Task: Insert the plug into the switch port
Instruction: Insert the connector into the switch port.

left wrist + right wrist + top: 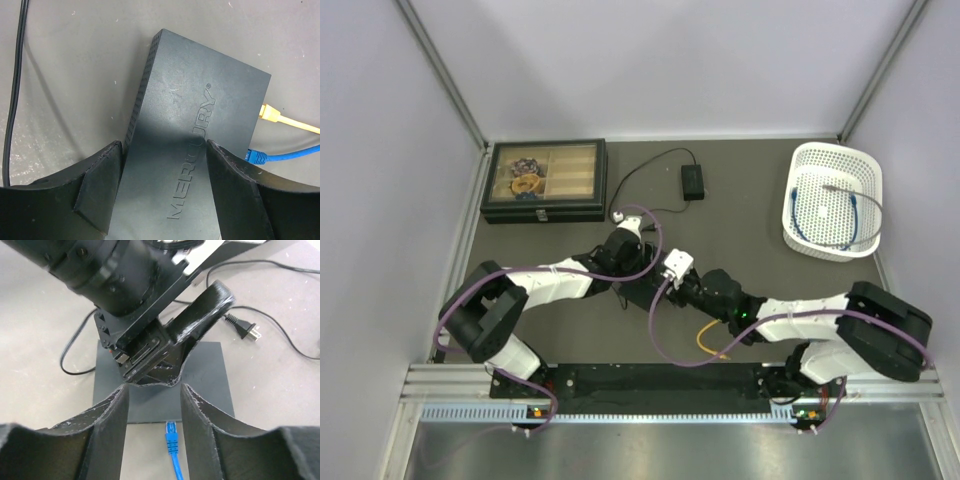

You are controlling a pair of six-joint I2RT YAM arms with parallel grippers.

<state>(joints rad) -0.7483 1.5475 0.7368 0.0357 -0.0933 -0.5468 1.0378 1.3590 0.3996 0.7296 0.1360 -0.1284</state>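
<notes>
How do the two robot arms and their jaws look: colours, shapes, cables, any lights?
Both the left arm and the right arm have white links between bulky black joints, with a purple cable looping along each. The right arm carries a small green light. The left gripper and the right gripper have thick, matte black, wedge-shaped jaws with rough edges.
</notes>
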